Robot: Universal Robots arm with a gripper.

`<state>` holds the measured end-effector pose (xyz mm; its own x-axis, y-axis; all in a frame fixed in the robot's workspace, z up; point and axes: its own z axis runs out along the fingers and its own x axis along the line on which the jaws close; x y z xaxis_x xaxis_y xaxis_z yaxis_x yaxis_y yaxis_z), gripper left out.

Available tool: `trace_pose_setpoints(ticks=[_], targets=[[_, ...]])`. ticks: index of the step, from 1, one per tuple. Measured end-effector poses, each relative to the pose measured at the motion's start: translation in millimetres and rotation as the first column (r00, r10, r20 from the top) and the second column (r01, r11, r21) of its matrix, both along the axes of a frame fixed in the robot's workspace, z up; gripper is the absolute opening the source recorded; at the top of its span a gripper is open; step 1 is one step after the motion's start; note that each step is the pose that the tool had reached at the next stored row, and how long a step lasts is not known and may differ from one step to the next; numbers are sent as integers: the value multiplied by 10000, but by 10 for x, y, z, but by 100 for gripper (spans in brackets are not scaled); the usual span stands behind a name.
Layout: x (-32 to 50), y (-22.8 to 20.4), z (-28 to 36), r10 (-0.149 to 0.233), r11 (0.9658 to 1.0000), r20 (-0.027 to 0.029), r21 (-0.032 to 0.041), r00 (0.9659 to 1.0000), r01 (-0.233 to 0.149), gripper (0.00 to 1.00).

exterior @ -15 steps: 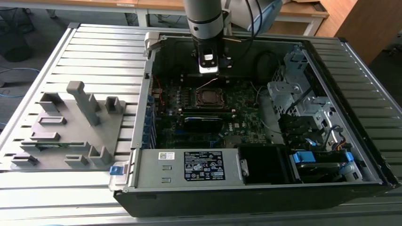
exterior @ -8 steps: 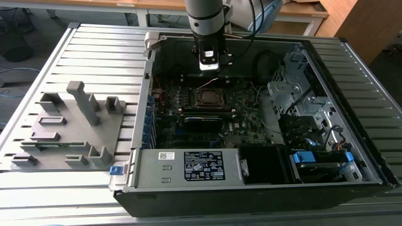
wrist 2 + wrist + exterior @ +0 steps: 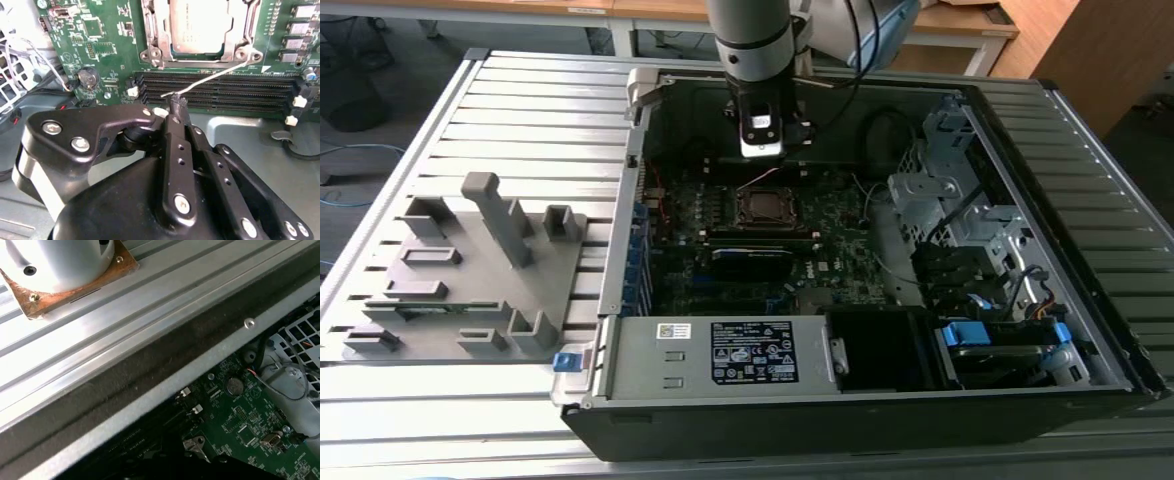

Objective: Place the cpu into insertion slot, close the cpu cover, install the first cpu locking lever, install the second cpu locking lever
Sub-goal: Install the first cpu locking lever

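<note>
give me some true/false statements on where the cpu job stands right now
1. The cpu sits in the slot. True.
2. The cover is shut over the cpu. True.
3. The hand grips a thin wire lever. False: it is shut on nothing.
4. The hand is over the grey fixture outside the case. False: it is inside the case, near the slot.
5. The memory slots hold sticks. False: they look empty.

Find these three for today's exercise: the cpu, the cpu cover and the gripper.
cpu (image 3: 197, 22): second wrist view, on its silver metal top.
cpu cover (image 3: 239, 35): second wrist view, on the frame's side bar.
gripper (image 3: 177, 104): second wrist view, at its black fingertips.
</note>
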<state>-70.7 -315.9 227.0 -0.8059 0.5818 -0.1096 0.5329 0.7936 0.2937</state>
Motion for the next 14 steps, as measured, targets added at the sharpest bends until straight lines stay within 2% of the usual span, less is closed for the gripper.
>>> trace_pose_setpoints(ticks=[4,8,11,14], targets=[[-25,-43,-2,2,10000,39,32,10000,-2,11],[-38,-86,-40,1,10000,94,71,10000,-1,11],[-43,-97,-75,-1,9999,123,118,9999,0,11],[-43,-98,-117,1,9999,143,132,9999,-2,11]])
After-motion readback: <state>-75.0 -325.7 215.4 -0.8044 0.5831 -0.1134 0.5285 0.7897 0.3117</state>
